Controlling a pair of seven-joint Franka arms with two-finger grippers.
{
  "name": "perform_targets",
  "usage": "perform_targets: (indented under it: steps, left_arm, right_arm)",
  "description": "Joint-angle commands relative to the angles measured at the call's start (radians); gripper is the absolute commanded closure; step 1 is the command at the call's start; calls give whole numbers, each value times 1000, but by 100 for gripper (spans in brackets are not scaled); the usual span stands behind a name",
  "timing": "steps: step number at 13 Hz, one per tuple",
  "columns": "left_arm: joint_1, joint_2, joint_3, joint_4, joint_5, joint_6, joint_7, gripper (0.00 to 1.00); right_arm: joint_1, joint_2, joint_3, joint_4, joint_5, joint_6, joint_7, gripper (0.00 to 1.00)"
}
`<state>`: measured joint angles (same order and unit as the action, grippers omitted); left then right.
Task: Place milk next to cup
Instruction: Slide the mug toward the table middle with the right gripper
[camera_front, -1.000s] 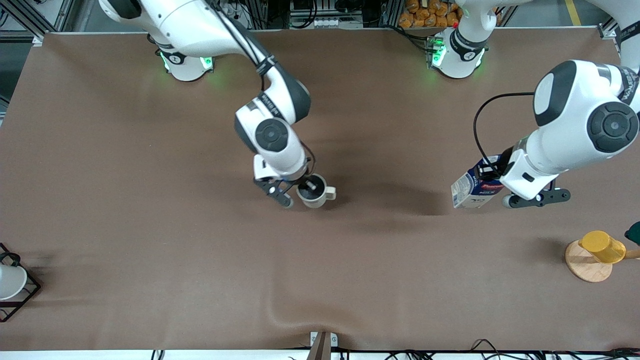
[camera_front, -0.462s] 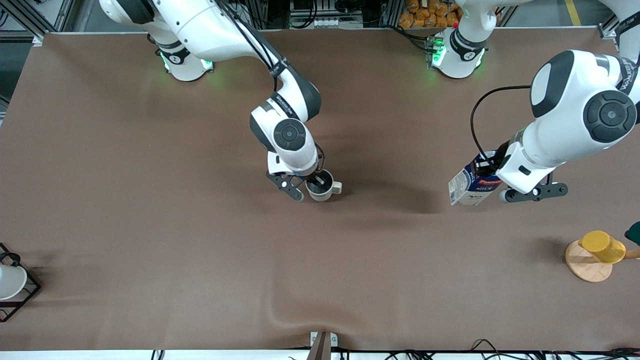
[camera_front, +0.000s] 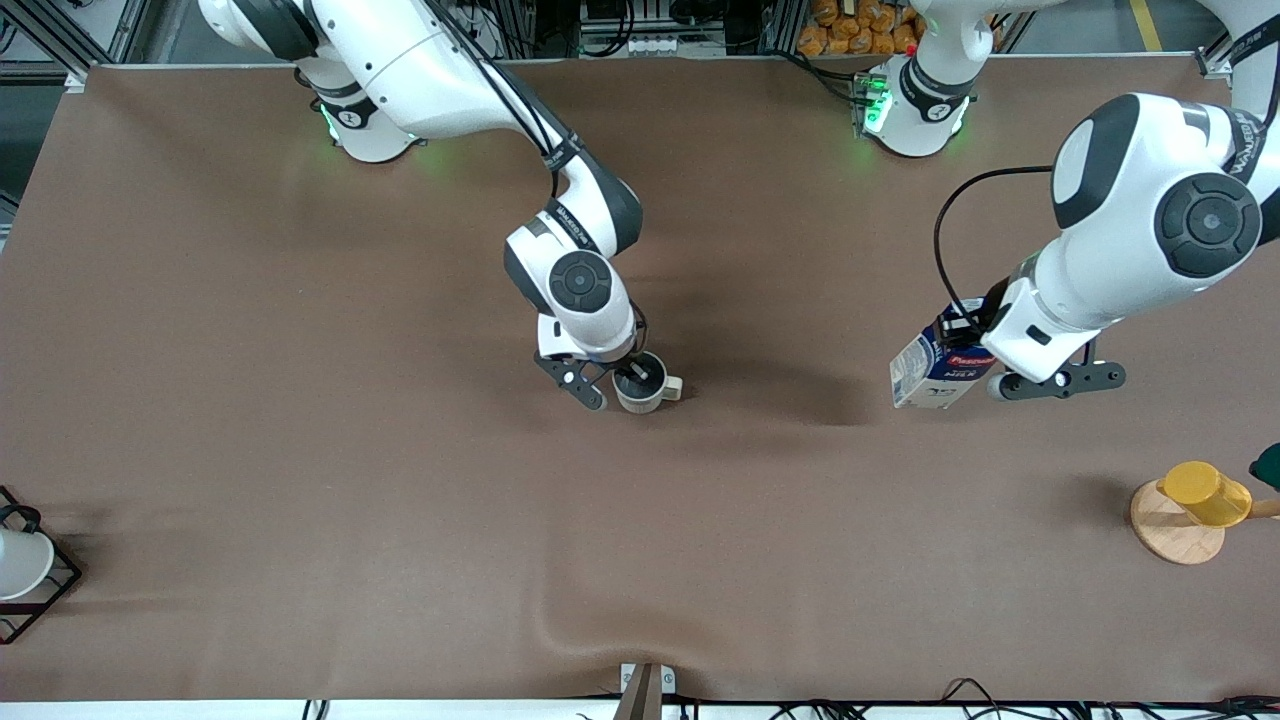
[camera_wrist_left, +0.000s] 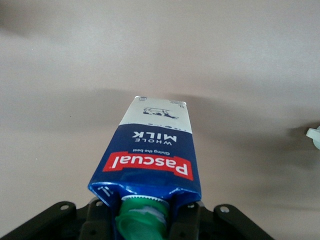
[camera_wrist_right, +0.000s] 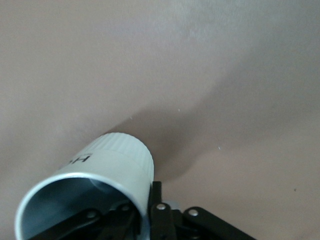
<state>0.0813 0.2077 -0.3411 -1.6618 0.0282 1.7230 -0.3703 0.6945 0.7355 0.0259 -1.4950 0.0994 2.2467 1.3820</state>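
Left end effector (camera_front: 1000, 372), above the counter (camera_front: 300, 400) toward the left arm's end: clamped on the top of one milk carton (camera_front: 935, 367), which hangs tilted with its white base angled toward the middle of the counter. In the left wrist view the carton (camera_wrist_left: 152, 155) extends straight out from this end effector (camera_wrist_left: 145, 220), green cap (camera_wrist_left: 140, 222) between the fingers. Legible print: "Pascual" in white on a red band, then "WHOLE MILK" on dark blue, and a small cow drawing on the white part.

Right end effector (camera_front: 615, 385), at mid-counter: closed on the rim of one off-white mug (camera_front: 642, 385), one finger inside and one outside, handle pointing toward the left arm's end. In the right wrist view the mug (camera_wrist_right: 100, 185) shows a grey interior and dark lettering including "H"; whether its base touches the counter cannot be told.

Carton and mug are well apart, with bare brown counter between them.

Other items: one yellow cup (camera_front: 1205, 492) on one wooden disc (camera_front: 1175, 528), nearer the front camera than the carton; one white cup (camera_front: 20, 562) in one black wire rack (camera_front: 55, 590) at the right arm's end.
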Motion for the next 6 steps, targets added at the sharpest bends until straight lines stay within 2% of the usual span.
perform_targets:
  steps: [1, 4, 6]
  left_arm:
    - [6, -33, -42, -13, -24, -19, -62, 64]
    - [6, -33, -126, -10, -24, -20, -183, 64]
    - [2, -19, -203, -12, -24, -22, -270, 64]
  right_arm:
    - [-9, -24, 5, 50, 19, -28, -5, 0]
    - [-50, -89, 0, 128, 16, -207, -23, 0]
    - [-126, -152, 2, 153, 20, -335, -192, 0]
